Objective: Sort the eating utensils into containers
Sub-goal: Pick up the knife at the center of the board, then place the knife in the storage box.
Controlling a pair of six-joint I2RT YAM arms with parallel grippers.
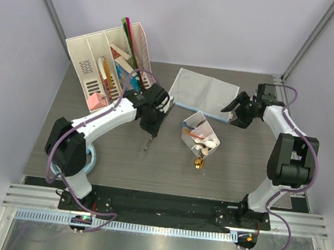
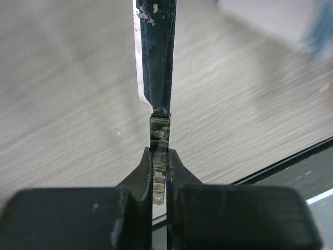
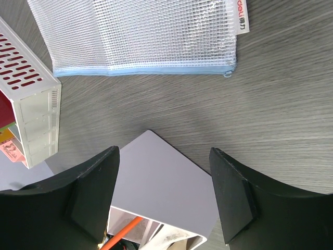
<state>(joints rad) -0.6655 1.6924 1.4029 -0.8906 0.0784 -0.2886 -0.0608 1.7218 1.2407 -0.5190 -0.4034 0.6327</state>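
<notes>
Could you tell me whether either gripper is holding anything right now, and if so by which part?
The left gripper is shut on a knife, pinching its riveted handle, blade pointing away. The right gripper is open and holds nothing.

Container: white divided box, mid-table, set at an angle; holds white ceramic spoons and an orange-handled piece.
Gold spoon: in the box, sticking out over the near end.
Silver knife: left of the box, handle pinched in the left gripper.

One knife, one box, one pouch, one file rack (box contents uncountable).
</notes>
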